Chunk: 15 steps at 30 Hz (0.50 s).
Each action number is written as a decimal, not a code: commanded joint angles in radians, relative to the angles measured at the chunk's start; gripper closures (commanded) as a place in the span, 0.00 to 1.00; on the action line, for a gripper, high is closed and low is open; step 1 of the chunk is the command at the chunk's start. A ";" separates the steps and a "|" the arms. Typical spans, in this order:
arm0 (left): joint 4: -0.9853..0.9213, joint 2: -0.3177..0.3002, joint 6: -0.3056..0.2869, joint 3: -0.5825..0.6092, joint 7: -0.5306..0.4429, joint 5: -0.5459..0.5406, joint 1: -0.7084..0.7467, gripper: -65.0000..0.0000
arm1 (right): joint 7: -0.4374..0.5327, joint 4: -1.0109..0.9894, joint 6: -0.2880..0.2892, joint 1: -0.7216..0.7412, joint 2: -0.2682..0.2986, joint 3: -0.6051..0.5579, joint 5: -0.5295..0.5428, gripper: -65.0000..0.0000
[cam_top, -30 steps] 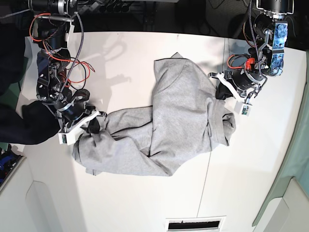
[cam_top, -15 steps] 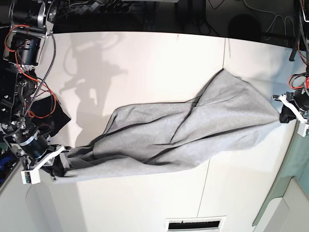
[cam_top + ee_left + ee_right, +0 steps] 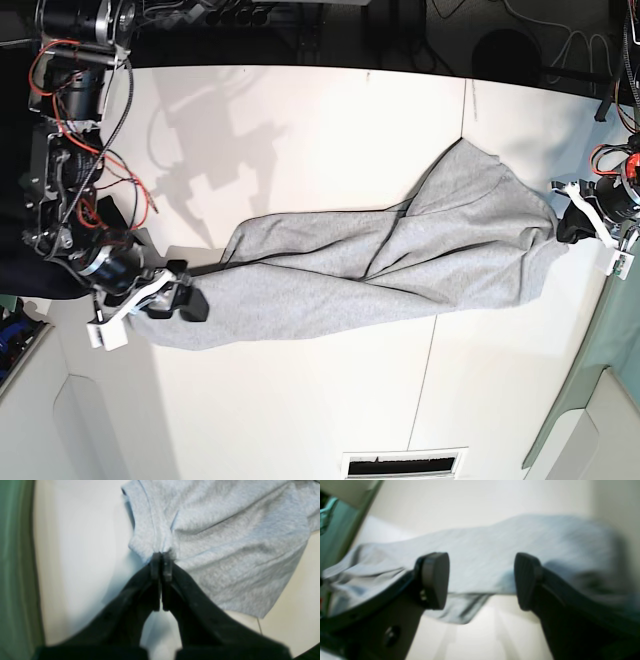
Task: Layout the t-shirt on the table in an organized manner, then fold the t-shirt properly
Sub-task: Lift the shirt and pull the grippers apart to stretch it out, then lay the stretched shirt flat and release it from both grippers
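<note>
Heather-grey cotton t-shirt [image 3: 380,265] stretched in a twisted band across the middle of the white tabletop [image 3: 300,120]; at the frame's right edge the left gripper [image 3: 161,563] pinches a bunched edge of it; at lower left the right gripper [image 3: 481,580] stands spread, cloth lying just past its pads; likely best to regrasp a corner there and untwist before flattening.

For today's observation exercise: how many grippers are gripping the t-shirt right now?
1. The left gripper is shut on the t-shirt at one end. The right gripper, at the other end, is open with cloth beyond its pads, not clamped.
</note>
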 commanded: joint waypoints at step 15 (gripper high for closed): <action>0.011 -0.012 -0.109 -0.030 0.084 -0.183 0.056 0.63 | 0.271 0.009 -0.063 -0.246 -0.159 0.001 -0.192 0.38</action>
